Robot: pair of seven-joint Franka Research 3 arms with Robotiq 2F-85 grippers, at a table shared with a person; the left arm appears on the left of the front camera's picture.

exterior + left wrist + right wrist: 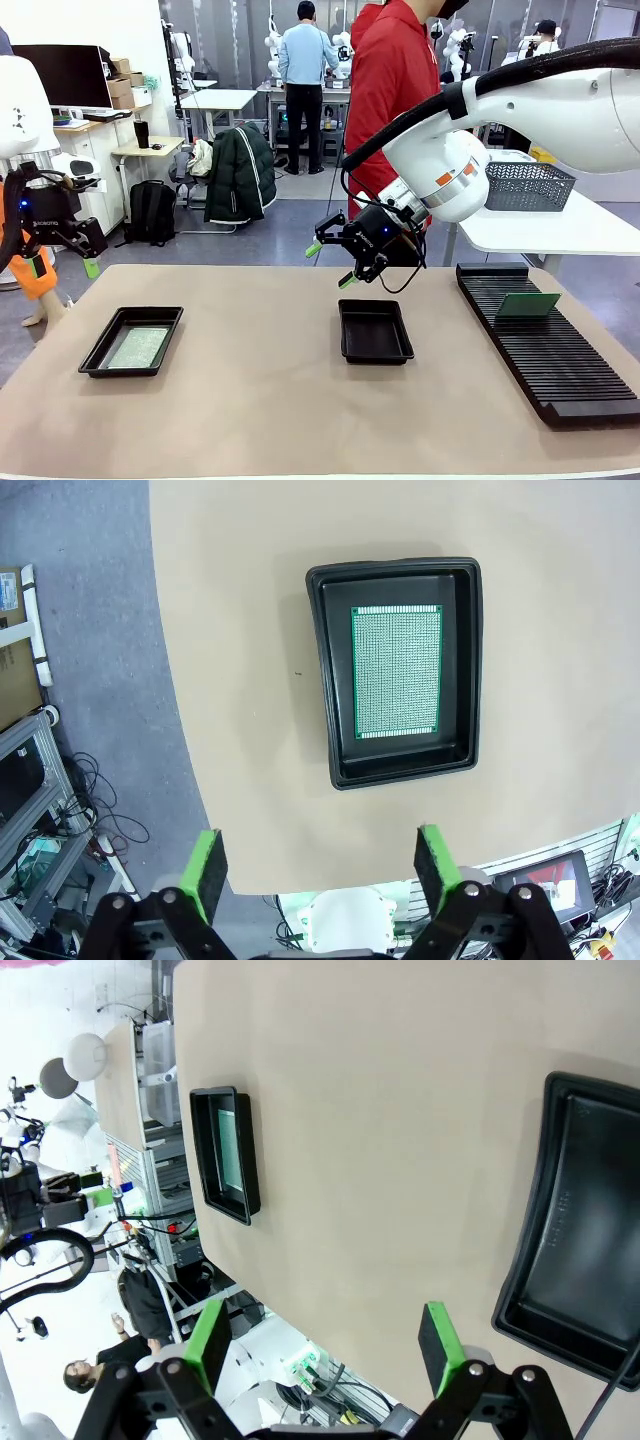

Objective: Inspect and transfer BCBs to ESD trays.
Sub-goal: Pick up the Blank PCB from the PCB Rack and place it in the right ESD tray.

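Right gripper (330, 266) hangs released by the empty tray (375, 332), probably ready to fill it. Left gripper (320, 862), also released, hovers well left.

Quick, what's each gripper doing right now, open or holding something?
Left gripper: open, holding nothing.
Right gripper: open, holding nothing.
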